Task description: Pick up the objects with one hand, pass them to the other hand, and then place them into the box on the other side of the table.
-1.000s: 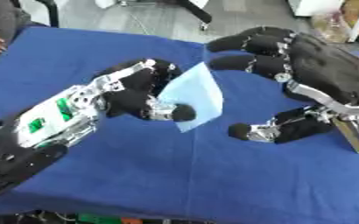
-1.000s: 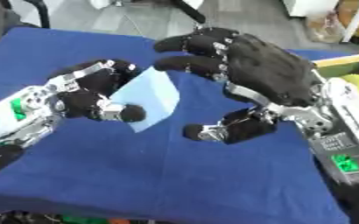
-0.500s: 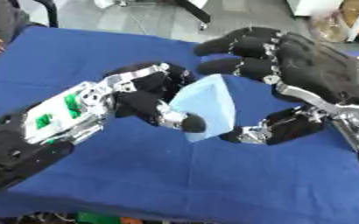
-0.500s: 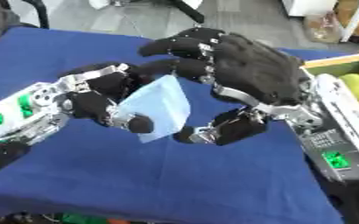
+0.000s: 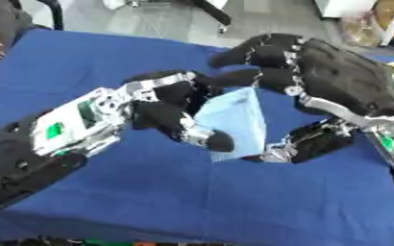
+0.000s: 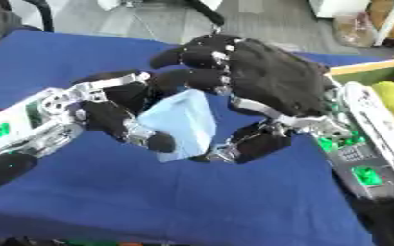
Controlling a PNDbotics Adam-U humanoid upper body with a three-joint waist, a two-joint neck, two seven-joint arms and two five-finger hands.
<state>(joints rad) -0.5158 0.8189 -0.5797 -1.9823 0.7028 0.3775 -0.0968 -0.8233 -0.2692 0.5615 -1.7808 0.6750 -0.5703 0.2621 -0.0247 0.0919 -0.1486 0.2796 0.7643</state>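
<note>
Handover in mid-air above the blue tabletop (image 5: 108,62)! The left hand (image 5: 171,113) has its fingers and thumb curled round a pale blue block (image 5: 234,120), holding it up. The right hand (image 6: 259,72) arches over it, fingers spread across the block's top, thumb just beneath its lower edge, cupping it without a closed grasp that I can see. This looks like the pass itself. Next call: the right hand needs to pinch shut on the block before the left lets go, then carry it to the box (image 6: 360,74) behind the right wrist, where a yellow-green ball (image 6: 391,93) sits.
</note>
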